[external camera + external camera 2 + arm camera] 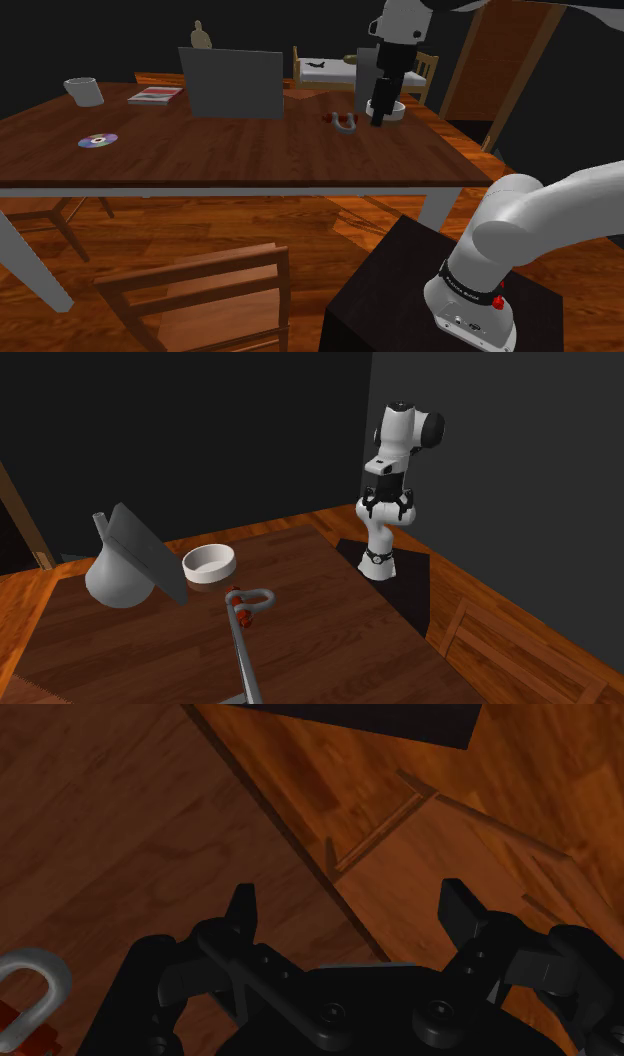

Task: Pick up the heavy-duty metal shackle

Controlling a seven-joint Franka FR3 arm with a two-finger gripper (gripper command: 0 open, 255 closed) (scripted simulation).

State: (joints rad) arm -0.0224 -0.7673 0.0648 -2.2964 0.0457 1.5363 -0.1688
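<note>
The shackle (pixel 345 122) lies flat on the dark, glossy wooden table (pixel 250 155), toward its far side. It is just beside the white bowl (pixel 399 110) and a little to the shoulder view's left of the gripper (pixel 379 118). It is a grey, metal-looking U-shaped bow with small red parts at its open end. In the wrist view the rounded bow sits off to one side of the black fingers (pixel 243 909), not between them. The gripper hangs above the table with its fingers spread and nothing in them.

The shackle will likely be rigid, dense for its size and smooth enough to slip. Because it lies low, the fingertips would have to reach almost to the wood. A pinch across both legs of the U, close to the red end, looks safest.
</note>
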